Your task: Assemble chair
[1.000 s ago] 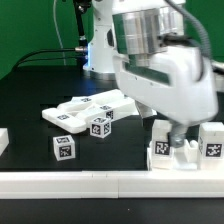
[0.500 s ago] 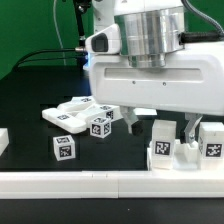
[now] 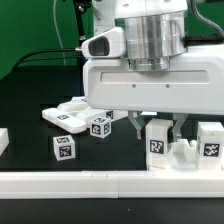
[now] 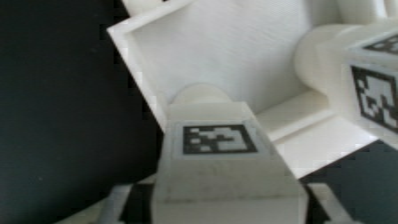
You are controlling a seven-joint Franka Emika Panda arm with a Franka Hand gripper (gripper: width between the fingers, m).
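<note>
Where the chair's upright square post (image 3: 158,146) stands just beside the plain white border rail (image 3: 90,182), matte white plastic with a black-and-white tag on its face, the gripper (image 3: 158,130) straddles it. Its fingers (image 3: 136,124) are closing on it from either side, but the post is not yet clamped. A second tagged post (image 3: 212,140) stands to the exterior view's right; the flat slabs (image 3: 75,110), a tagged cube (image 3: 100,126) just beside them and a lone cube (image 3: 63,148) lie well apart on the black table (image 3: 30,100).

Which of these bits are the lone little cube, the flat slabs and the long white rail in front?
lone cube (image 3: 63,149): exterior view, on its tagged front face.
flat slabs (image 3: 75,111): exterior view, on the top of the slabs.
border rail (image 3: 90,183): exterior view, on its front.
</note>
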